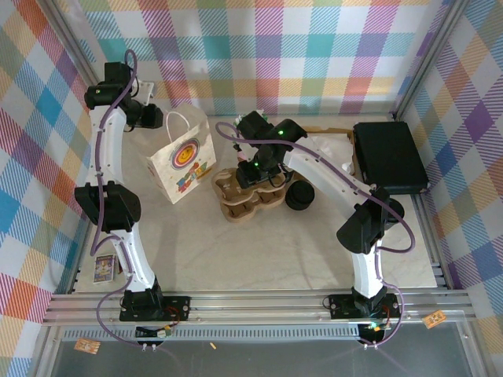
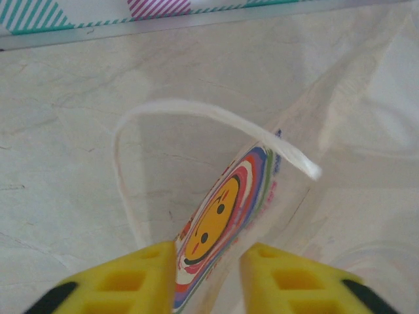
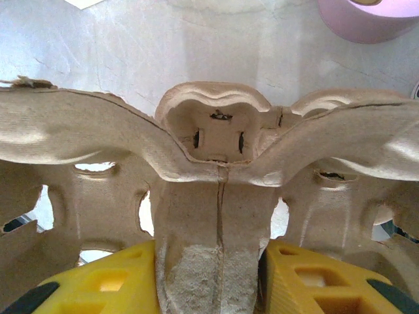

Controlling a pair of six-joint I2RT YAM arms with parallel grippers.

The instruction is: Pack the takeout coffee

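Note:
The takeout coffee (image 1: 299,195), a black disc from above, stands on the table just right of a brown pulp cup carrier (image 1: 244,200). My right gripper (image 1: 255,169) reaches down onto that carrier; in the right wrist view its yellow fingers (image 3: 314,278) press both sides of the carrier's centre post (image 3: 216,261), so the right gripper (image 3: 211,252) is shut on it. A white paper bag (image 1: 181,157) with a smiley print stands left of the carrier. My left gripper (image 2: 208,252) hovers just left of the bag's handle (image 2: 196,111), a gap still showing between its fingers.
A black box (image 1: 391,157) lies at the back right, with brown cardboard (image 1: 334,135) beside it. A pink round object (image 3: 366,16) sits beyond the carrier. A small card (image 1: 104,269) lies by the left rail. Checked walls close in the table.

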